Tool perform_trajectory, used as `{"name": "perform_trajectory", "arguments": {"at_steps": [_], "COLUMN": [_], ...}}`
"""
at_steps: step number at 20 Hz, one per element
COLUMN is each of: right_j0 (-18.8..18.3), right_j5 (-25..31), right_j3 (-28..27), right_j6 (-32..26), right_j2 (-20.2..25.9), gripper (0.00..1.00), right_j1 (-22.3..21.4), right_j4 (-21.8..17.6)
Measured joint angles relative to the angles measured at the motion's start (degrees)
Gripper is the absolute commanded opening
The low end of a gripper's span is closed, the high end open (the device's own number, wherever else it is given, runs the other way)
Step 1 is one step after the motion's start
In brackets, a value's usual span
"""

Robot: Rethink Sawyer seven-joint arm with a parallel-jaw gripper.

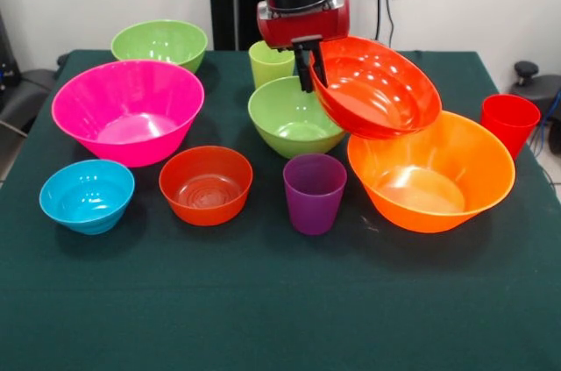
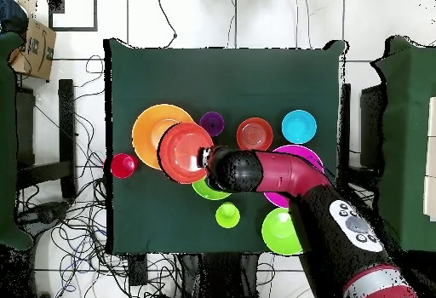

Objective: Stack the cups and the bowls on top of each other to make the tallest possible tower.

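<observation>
The gripper [image 1: 308, 68] has its jaws closed on the rim of the red-orange bowl [image 1: 377, 86], holding it tilted in the air, its lower edge over the far left rim of the big orange bowl [image 1: 434, 174]. In the overhead view the held bowl [image 2: 183, 151] overlaps the orange bowl [image 2: 157, 128], with the arm [image 2: 272, 174] reaching across from the side.

Everything else sits apart on the green worktop [image 1: 263, 301]; nothing is nested yet. In the front view the pink bowl [image 1: 127, 112] stands at the left, with one green bowl [image 1: 159, 42] behind it and the blue bowl [image 1: 87, 196] in front. The small orange-red bowl [image 1: 206, 184] is beside the blue one. The purple cup [image 1: 314, 193] stands in the middle, a second green bowl [image 1: 294, 117] behind it, and the lime cup [image 1: 270, 62] farther back. The red cup [image 1: 509, 124] stands at the right, just beyond the orange bowl.
</observation>
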Motion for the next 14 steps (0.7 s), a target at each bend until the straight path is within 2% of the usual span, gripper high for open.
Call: {"name": "perform_trajectory", "arguments": {"at_steps": [14], "right_j0": [-2.0], "right_j5": [0.0], "right_j3": [-2.5], "right_j6": [0.0], "right_j2": [0.4], "gripper": [0.00], "right_j1": [1.3], "right_j4": [0.0]}}
